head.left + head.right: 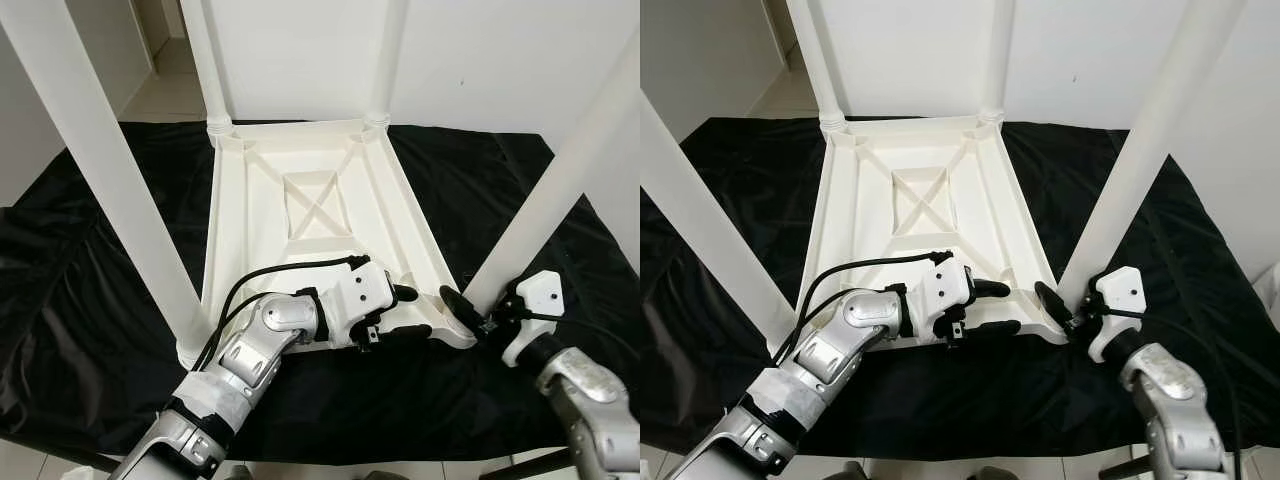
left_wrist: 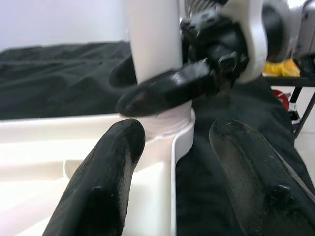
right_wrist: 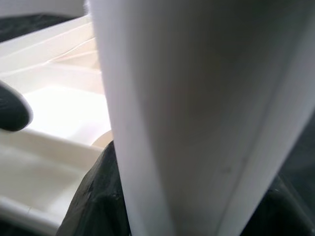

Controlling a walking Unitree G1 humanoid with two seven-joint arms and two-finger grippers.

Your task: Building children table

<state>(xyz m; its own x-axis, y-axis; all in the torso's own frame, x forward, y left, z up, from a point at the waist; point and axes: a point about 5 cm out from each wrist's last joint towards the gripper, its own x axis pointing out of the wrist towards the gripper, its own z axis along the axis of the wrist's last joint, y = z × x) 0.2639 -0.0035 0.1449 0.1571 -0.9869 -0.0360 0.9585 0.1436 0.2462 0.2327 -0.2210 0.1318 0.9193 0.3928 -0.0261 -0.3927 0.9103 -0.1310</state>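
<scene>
The white plastic children's table (image 1: 300, 200) lies upside down on a black cloth, with its legs pointing up. My left gripper (image 1: 402, 313) is open and astride the table's near rim (image 2: 172, 147), one finger inside the rim and one outside over the cloth. My right gripper (image 1: 478, 305) is shut on the near-right leg (image 1: 560, 190), just above its socket (image 2: 172, 118) at the table's corner. That leg (image 3: 197, 98) stands close before the right wrist camera, with a black finger beside it. The near-left leg (image 1: 110, 170) stands in its corner.
The black cloth (image 1: 90, 280) covers the whole work surface, whose front edge runs just below my arms. Two far legs (image 1: 205, 60) (image 1: 390, 60) rise against a white wall. A doorway with pale floor (image 1: 160, 80) opens at the back left.
</scene>
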